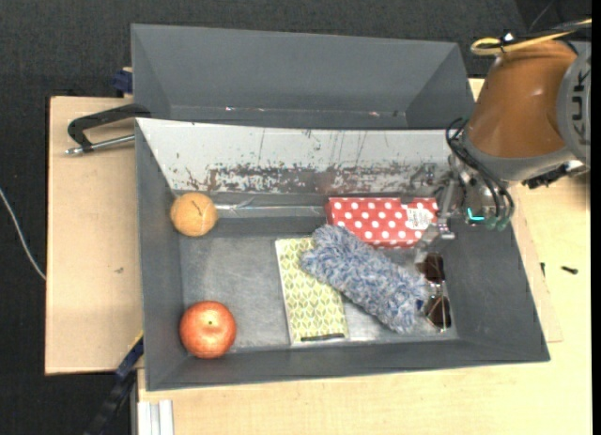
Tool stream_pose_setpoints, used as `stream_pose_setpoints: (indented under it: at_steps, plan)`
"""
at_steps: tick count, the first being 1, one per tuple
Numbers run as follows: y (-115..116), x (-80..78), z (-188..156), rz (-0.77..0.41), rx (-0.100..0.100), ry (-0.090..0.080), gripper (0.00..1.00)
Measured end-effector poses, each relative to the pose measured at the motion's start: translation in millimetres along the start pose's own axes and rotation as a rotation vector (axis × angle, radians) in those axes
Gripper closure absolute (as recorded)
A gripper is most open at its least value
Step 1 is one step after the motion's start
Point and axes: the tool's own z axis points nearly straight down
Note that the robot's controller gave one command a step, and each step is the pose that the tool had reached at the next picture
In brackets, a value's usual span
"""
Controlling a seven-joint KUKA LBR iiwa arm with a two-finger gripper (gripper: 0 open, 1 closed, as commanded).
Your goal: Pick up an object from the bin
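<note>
My gripper [449, 209] hangs at the bin's right side, at the right end of a red box with white dots [383, 221] that lies against the back wall. In front of that box a fluffy blue-grey duster [364, 276] lies slanted across a green patterned booklet [308, 294]. A pair of sunglasses [437, 292] lies just below the gripper, by the right wall.
An orange [193, 214] rests at the back left of the bin and a red apple [208, 329] at the front left. The arm with its orange cover comes in over the bin's right rim.
</note>
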Motion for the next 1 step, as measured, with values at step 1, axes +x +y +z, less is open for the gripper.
stream_pose_setpoints:
  at_steps: [1]
  plan:
    - [0.2, -1.8, -4.8, -0.001, 0.001, -0.008, 0.00]
